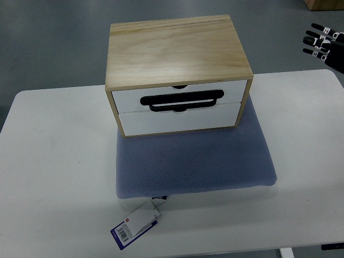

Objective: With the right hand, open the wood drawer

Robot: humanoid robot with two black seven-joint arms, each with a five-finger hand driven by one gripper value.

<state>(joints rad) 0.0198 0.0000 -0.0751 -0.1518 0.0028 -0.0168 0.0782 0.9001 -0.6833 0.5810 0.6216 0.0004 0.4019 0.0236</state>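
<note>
A light wooden box (177,48) with two white drawer fronts stands at the back of a blue-grey cushion. The upper drawer (180,97) carries a black bar handle (183,100) across its lower edge; the lower drawer (179,119) sits below it. Both drawers are closed flush with the box. My right hand (321,42) is black, hangs at the upper right edge of the view, far from the box, with its fingers spread and nothing in them. The left hand does not show.
The blue-grey cushion (196,164) lies on a white table (54,161). A paper tag with a barcode (134,226) trails off the cushion's front left corner. Grey floor lies beyond the table's far edge. A brown box corner (325,4) shows top right.
</note>
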